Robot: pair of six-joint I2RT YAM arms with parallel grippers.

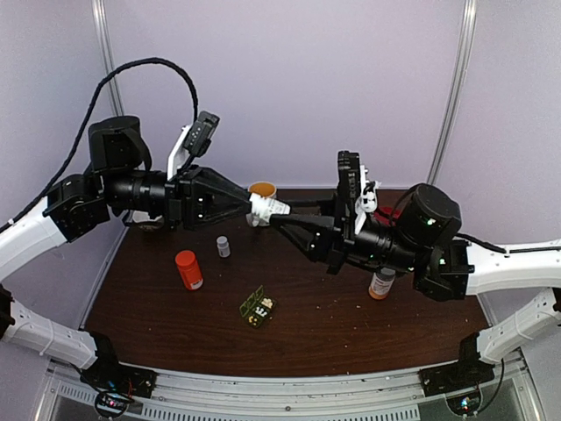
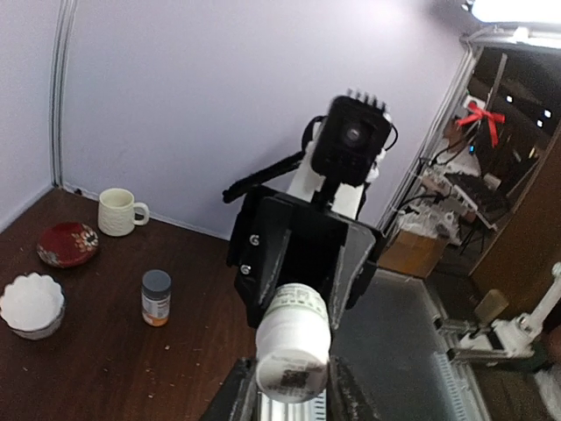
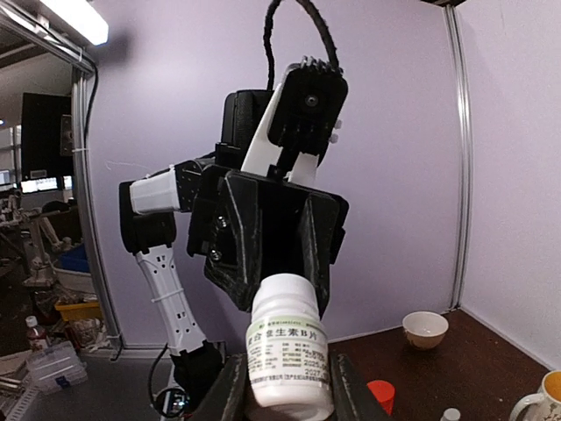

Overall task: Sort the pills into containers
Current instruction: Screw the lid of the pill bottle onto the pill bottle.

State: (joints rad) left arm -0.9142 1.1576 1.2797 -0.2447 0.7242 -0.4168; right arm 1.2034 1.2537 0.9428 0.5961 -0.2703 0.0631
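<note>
The small dark green pill box (image 1: 256, 308) lies askew at centre, its lid seemingly open.

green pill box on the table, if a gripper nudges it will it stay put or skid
Likely to skid: the pill box looks small and light, lying loose on the smooth table. Its lid seems to stand open, so a push there would probably swing the hinge rather than shift the box.

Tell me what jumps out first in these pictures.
Both arms meet in mid-air over the table, left fingers and right fingers clamped on opposite ends of one white bottle. Below them, an orange bottle stands at left and a green pill box lies nearer the front edge.
</note>
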